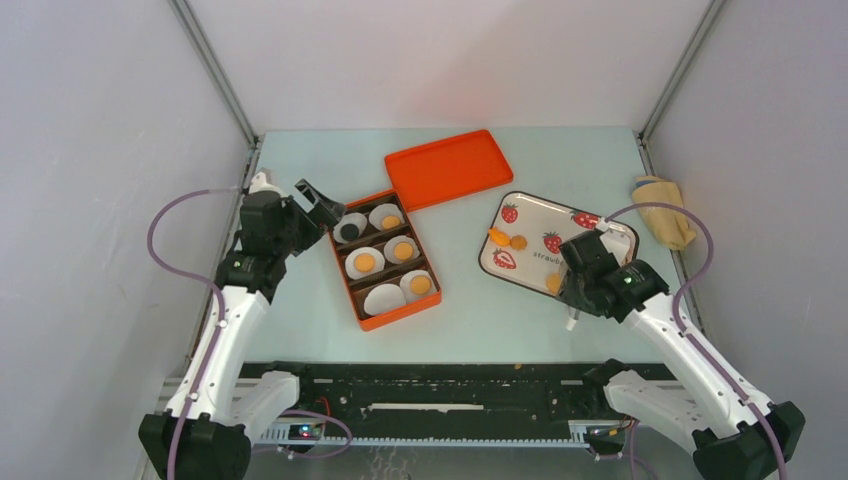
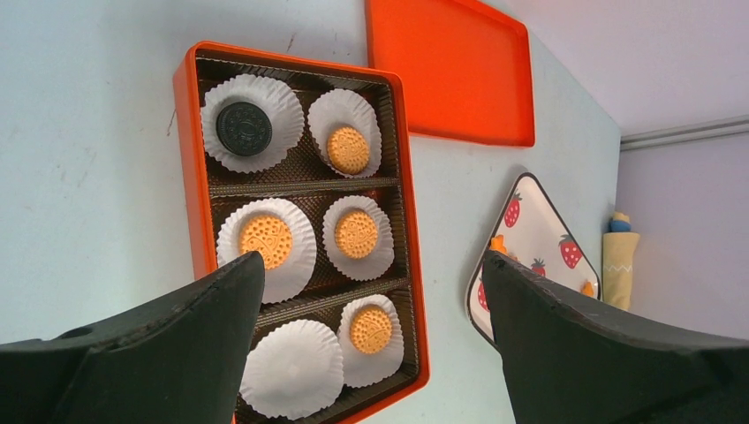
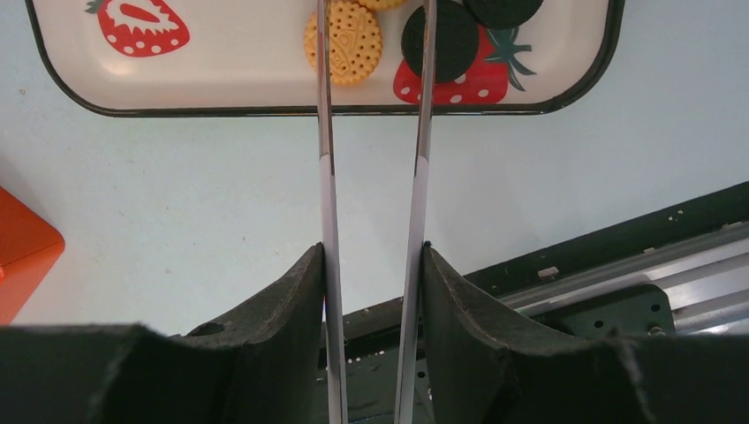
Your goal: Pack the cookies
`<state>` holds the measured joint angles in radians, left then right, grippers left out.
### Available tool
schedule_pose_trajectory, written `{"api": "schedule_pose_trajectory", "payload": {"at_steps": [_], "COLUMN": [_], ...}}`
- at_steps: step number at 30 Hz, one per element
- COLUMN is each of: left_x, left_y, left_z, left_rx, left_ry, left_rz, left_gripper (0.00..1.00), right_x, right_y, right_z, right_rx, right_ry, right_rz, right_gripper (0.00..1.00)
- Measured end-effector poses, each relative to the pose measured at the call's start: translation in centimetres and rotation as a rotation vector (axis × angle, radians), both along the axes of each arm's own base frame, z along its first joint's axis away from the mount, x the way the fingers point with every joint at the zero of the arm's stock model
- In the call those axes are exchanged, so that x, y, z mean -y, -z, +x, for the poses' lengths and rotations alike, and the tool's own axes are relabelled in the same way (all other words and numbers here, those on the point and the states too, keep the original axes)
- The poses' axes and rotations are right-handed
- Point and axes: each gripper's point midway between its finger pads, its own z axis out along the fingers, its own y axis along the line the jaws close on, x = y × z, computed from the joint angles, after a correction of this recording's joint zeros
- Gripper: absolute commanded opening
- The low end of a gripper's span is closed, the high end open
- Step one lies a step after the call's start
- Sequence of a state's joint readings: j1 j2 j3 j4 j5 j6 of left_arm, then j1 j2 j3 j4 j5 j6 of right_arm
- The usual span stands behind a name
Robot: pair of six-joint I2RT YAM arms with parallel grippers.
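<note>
The left gripper [image 2: 373, 265] hung wide open over the box [image 2: 187, 159], left of the middle of the desk [image 1: 470, 300], where five cookies [image 2: 357, 233] sat in paper cups [image 2: 291, 380]. The right gripper [image 3: 371, 252] was clamped on tongs [image 3: 329, 177] reaching over the tray [image 3: 221, 84] near the desk's right edge. One blade crossed another cookie [image 3: 353, 40] there.

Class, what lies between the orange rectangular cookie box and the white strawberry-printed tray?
Only bare pale tabletop separates the orange rectangular cookie box from the white strawberry-printed tray, shown in the top view.
</note>
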<state>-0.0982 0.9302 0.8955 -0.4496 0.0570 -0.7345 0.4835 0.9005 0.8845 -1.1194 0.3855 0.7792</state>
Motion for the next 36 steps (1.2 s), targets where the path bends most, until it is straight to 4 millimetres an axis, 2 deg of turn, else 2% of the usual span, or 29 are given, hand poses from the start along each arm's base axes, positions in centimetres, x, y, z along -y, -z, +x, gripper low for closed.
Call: {"api": "schedule_pose_trajectory", "payload": {"at_steps": [3, 6, 10, 15, 19, 23, 26, 29, 33, 36], "left_x": [0.0, 0.1, 0.1, 0.1, 0.0, -0.1, -0.3, -1.3, -4.4, -5.1], "left_y": [0.1, 0.1, 0.1, 0.0, 0.0, 0.2, 0.4, 0.5, 0.5, 0.5], "left_z": [0.0, 0.1, 0.2, 0.1, 0.0, -0.2, -0.3, -0.1, 0.3, 0.2], "left_rx": [-0.003, -0.003, -0.001, 0.001, 0.002, -0.009, -0.021, -0.034, -0.041, -0.043], "left_ry": [0.002, 0.003, 0.003, 0.002, -0.002, -0.003, -0.014, -0.054, -0.165, -0.187], "left_rz": [-0.001, -0.001, -0.001, -0.001, 0.001, 0.001, -0.008, -0.043, -0.086, -0.088], "left_gripper": [0.97, 0.97, 0.97, 0.97, 0.97, 0.97, 0.97, 0.96, 0.96, 0.96], "right_x": [-0.1, -0.3, -0.7, -1.4, -3.0, -6.8, -10.0, -13.7, -19.1, -22.1], "right_y": [0.5, 0.8, 0.6, 0.0, -2.3, -6.0, -7.7, -8.5, -8.6, -8.4], "right_z": [0.2, 0.3, 0.9, 1.5, 2.3, 3.3, 3.5, 3.0, 2.0, 1.4], "right_rx": [-0.013, -0.020, 0.002, 0.028, 0.090, 0.181, 0.219, 0.230, 0.222, 0.209], "right_ry": [-0.009, -0.015, -0.035, -0.071, -0.143, -0.279, -0.388, -0.512, -0.680, -0.767], "right_rz": [-0.002, 0.000, 0.013, 0.032, 0.052, 0.081, 0.099, 0.106, 0.110, 0.107], "right_gripper": [0.42, 0.31, 0.22, 0.20, 0.20, 0.18, 0.18, 0.18, 0.18, 0.18]}}
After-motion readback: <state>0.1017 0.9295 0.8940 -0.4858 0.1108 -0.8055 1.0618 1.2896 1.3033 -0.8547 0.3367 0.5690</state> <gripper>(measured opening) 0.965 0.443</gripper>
